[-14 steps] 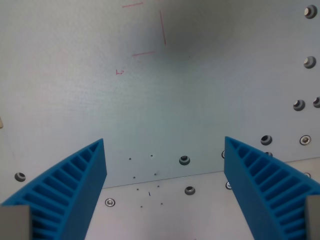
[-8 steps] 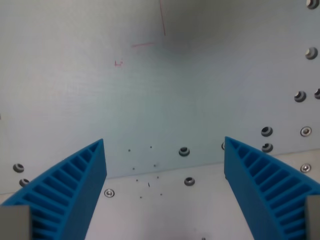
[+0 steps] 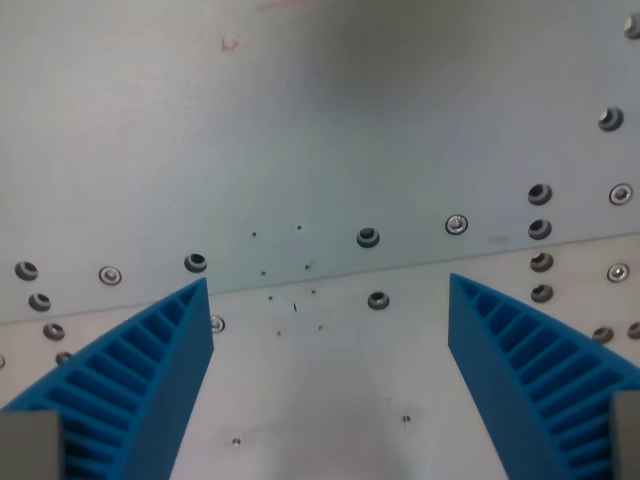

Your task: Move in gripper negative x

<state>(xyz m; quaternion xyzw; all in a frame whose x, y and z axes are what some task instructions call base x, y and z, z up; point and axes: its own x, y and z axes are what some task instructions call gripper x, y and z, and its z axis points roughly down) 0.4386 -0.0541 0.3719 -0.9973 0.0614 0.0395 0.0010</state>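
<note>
Two blue fingers [image 3: 150,380] of the gripper [image 3: 330,300] are standing wide, holding nothing, over the bolted metal plate [image 3: 300,130]; translation is underway, endpoint not discernible.

A pale metal plate [image 3: 330,130] fills the upper part of the view, its lower edge meeting a lighter panel [image 3: 330,390] along a slanting seam. Screws [image 3: 368,237] and small holes [image 3: 299,228] dot both. A faint red mark [image 3: 230,44] sits near the top.

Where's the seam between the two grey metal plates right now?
In the wrist view the seam runs across mid-frame, rising toward the right, just above the blue ribbed fingers, between two dark screw holes.
</note>
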